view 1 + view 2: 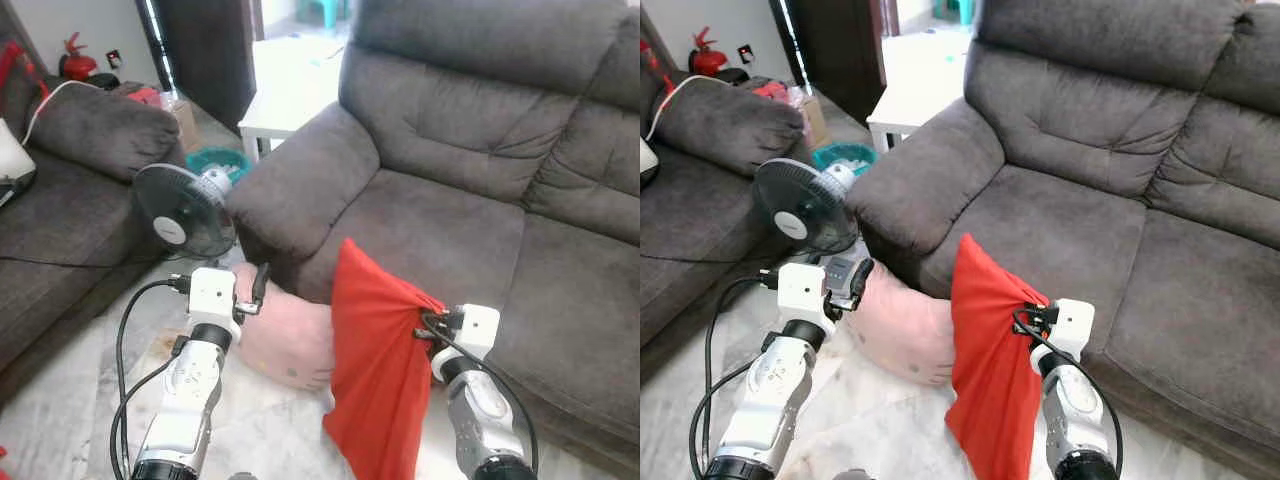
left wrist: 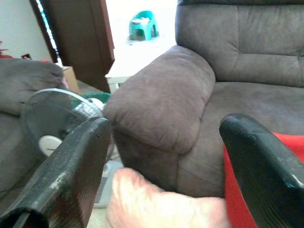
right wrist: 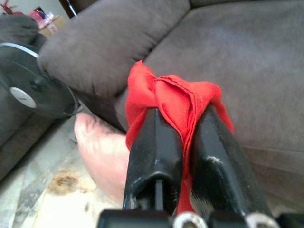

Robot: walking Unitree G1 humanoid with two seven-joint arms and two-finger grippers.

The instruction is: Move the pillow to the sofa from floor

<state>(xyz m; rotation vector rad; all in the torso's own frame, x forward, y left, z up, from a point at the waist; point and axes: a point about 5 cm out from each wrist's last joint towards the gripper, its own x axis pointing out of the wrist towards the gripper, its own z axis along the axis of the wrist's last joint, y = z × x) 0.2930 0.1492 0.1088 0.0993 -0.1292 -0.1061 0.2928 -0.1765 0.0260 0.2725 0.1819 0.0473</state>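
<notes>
A red pillow (image 1: 375, 370) hangs upright in front of the grey sofa (image 1: 470, 230), lifted off the floor. My right gripper (image 3: 185, 137) is shut on the pillow's top corner (image 3: 173, 97), just before the sofa's seat edge. A pink pillow (image 1: 285, 340) lies on the floor against the sofa's armrest (image 1: 300, 185). My left gripper (image 2: 166, 156) is open, held above the pink pillow and facing the armrest, with nothing between its fingers.
A black standing fan (image 1: 185, 210) stands on the floor left of the armrest. Another grey sofa (image 1: 70, 190) runs along the left. A white side table (image 1: 290, 95) and a teal basin (image 1: 215, 160) sit behind the armrest. The floor is pale marble.
</notes>
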